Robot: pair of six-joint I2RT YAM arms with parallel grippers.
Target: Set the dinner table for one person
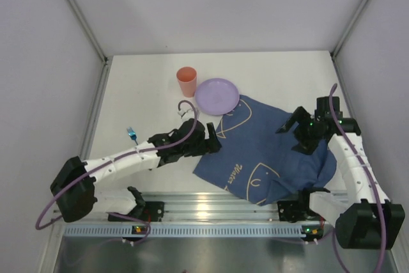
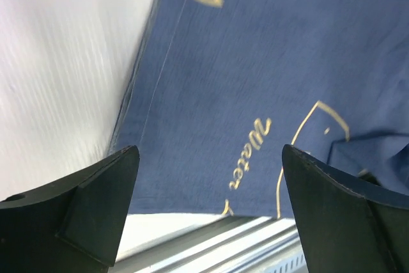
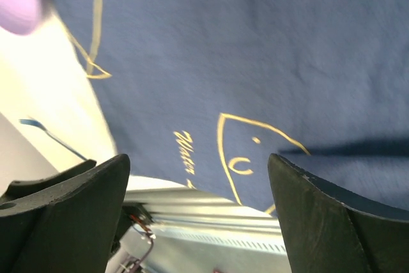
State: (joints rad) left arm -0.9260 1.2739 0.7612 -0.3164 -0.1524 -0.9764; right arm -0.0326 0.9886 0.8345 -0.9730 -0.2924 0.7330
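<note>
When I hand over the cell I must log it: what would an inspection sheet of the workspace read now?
Surface: white table, matte.
Job's things: orange cup and purple plate side by side, far centre; blue utensil at left; blue cloth rumpled, right of centre.
Clutter: nothing seen.
Grippers: left gripper and right gripper over the cloth, jaws open, empty.
Cables: purple cables looping along both arms.
Surroundings: white walls; metal rail at near edge.

dinner table (image 1: 147, 87) 1 | cup (image 1: 186, 81) 1 | plate (image 1: 216, 96) 1 | cloth (image 1: 268, 151) 1 — blue utensil (image 1: 131, 135) 1
</note>
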